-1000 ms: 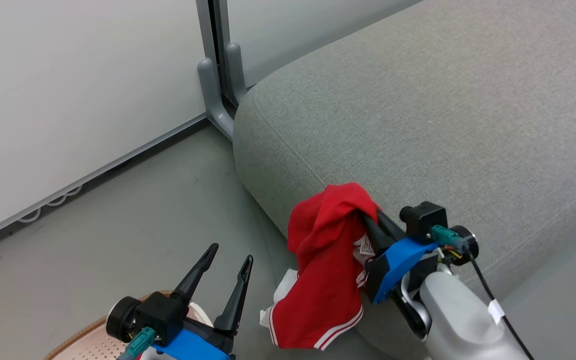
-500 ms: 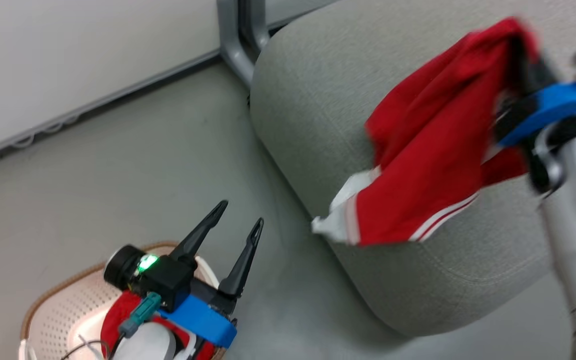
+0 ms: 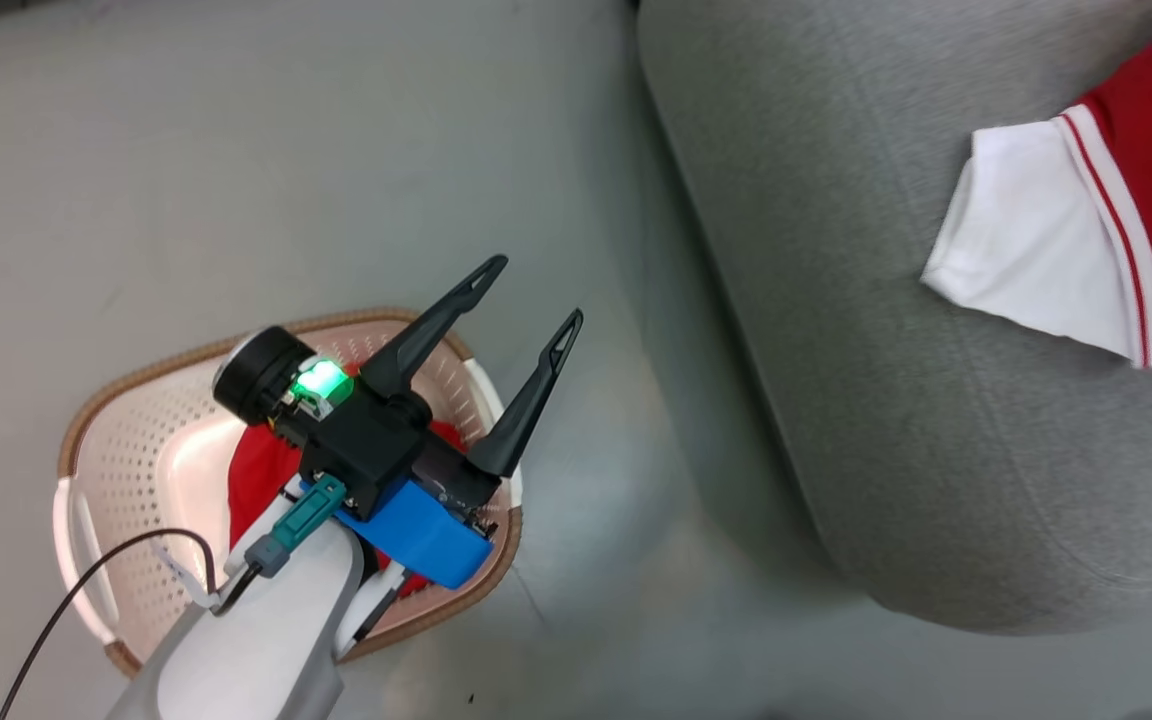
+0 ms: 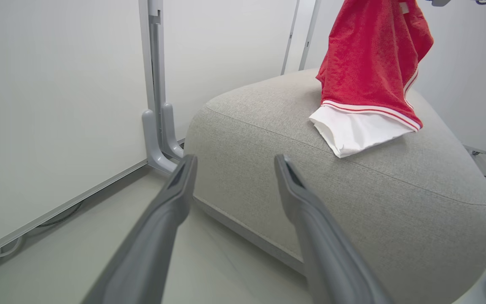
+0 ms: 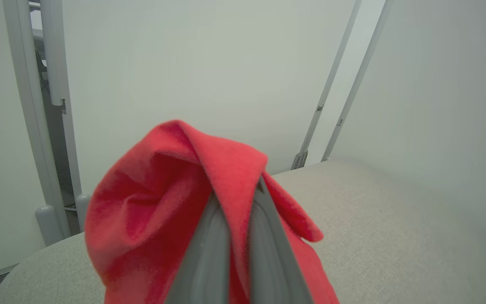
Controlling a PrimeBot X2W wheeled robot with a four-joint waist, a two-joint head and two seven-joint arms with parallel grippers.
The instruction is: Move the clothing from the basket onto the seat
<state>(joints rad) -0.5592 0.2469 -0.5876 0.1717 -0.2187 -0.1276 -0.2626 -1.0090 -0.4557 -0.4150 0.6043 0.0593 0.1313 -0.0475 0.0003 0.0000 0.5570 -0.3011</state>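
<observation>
Clothing is split: striped red-and-white garment (image 4: 369,63) hangs from right gripper (image 5: 236,198), fingers pressed together on a fold of it, white hem touching the top of the grey seat (image 3: 836,350). Plain red garment (image 3: 254,470) lies in the basket (image 3: 126,440) on the floor beside the seat. Left gripper (image 3: 538,288) hovers over the basket, fingers spread wide, empty. Fabric looks light, limp, not fragile. I'd pinch a bunched fold on top, since a single layer may slip, and lift high to clear the basket wall
</observation>
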